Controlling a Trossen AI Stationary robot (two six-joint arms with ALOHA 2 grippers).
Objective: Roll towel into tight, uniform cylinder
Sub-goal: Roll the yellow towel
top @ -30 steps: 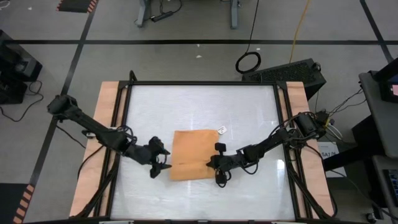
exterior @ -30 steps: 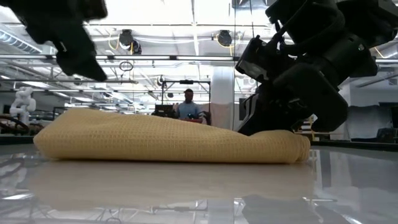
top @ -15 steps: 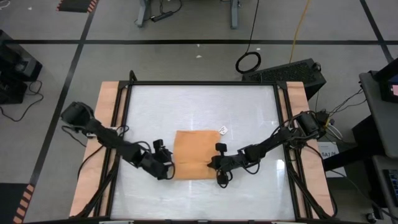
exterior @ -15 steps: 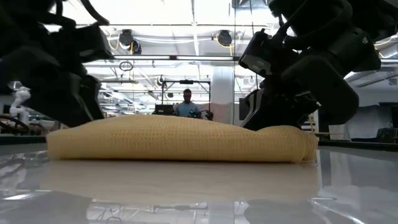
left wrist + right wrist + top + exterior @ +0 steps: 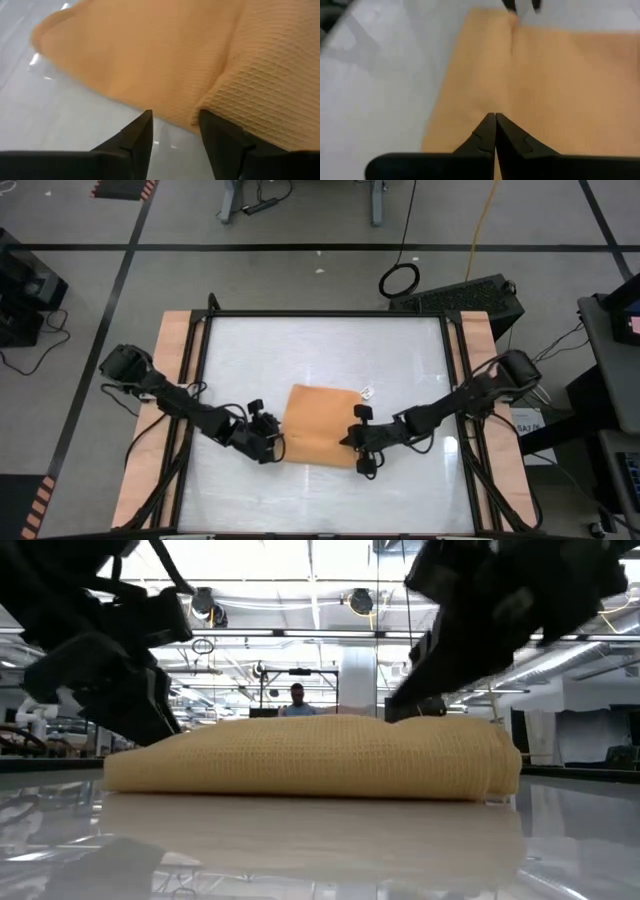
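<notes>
Judging by the towel [image 5: 320,425] lying folded flat mid-table, you have all the rolling ahead: your left gripper [image 5: 172,131] stands part-spread at its left edge, your right gripper [image 5: 495,131] hovers empty above its right side, fingers together.

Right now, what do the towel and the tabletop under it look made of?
Towel: soft woven cloth, likely cotton, matte orange-tan; a waffle-like grid texture shows in the low and left wrist views. Tabletop: hard, smooth, glossy white sheet, perhaps acrylic or laminate; it mirrors ceiling lights and the towel. Exact material unclear.
</notes>
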